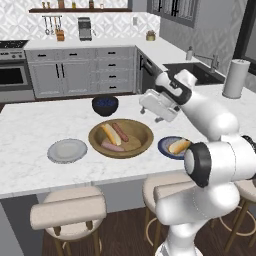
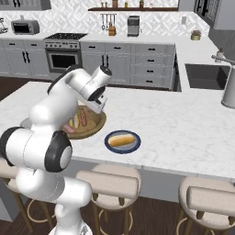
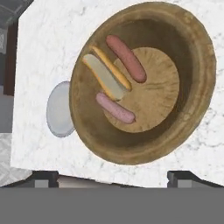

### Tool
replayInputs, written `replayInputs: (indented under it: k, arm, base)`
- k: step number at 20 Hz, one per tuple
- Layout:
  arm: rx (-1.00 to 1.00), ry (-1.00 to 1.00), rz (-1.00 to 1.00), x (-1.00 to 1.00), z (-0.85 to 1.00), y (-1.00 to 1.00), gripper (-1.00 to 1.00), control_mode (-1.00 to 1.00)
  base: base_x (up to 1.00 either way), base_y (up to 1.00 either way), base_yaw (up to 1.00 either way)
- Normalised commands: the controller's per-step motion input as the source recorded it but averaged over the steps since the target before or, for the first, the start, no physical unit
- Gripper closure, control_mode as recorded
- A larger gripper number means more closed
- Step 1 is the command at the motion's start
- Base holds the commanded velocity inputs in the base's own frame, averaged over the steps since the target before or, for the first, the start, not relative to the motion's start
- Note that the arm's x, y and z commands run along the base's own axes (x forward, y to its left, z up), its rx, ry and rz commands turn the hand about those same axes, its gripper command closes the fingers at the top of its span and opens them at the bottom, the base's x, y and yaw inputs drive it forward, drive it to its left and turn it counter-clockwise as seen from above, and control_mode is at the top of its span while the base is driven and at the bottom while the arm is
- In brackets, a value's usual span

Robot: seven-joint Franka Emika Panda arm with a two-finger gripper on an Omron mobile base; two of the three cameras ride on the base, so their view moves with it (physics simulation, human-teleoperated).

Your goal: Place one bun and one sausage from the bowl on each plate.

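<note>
A home kitchen: stove (image 2: 64, 51), sink (image 2: 205, 75), grey cabinets (image 1: 80, 72), marble island counter (image 1: 30, 125) with stools (image 1: 70, 212)

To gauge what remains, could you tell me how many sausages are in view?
2, both in the wooden bowl: the redder sausage toward its far rim, the pinker sausage toward its near rim, flanking the bun.

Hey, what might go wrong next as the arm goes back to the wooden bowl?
In the wooden bowl, the bun lies close between two sausages, so the open gripper might nudge or catch two items. The grey plate sits near the counter edge; a careless drop there could roll off.
</note>
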Motion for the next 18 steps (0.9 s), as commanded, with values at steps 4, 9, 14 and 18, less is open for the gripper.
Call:
replayInputs:
  k: [4,9,14,18]
  arm:
    - [-0.35,0.02,0.09,0.32,-0.74,0.33,-1.0,-1.0]
    - [-0.18,0.02,0.18,0.45,-0.87,0.3,-1.0,-1.0]
    - [0.01,0.0,0.22,0.57,-0.64,0.0,-1.0,-1.0]
    - [0.01,-0.03,0.17,0.57,-0.31,0.06,-1.0,-1.0]
  base:
    - [0.0,0.0,0.0]
    - [0.0,0.0,0.0]
    - [0.0,0.0,0.0]
    - [0.0,0.0,0.0]
